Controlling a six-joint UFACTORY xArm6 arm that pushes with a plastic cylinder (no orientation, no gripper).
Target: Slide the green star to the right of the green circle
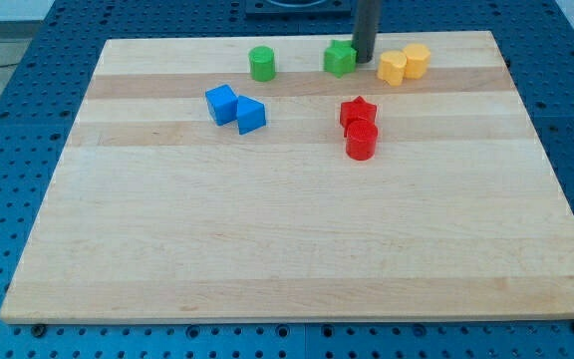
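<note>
The green star (340, 59) lies near the view's top, middle of the wooden board (287, 239). The green circle (261, 64) stands to its left, a block's width or two apart. My tip (363, 60) is at the star's right side, touching or nearly touching it. The rod rises from there out of the view's top.
Two yellow blocks (393, 68) (417, 60) sit just right of my tip. A red star (358, 111) and a red cylinder (361, 141) lie below the green star. Two blue blocks (222, 103) (250, 115) lie below the green circle.
</note>
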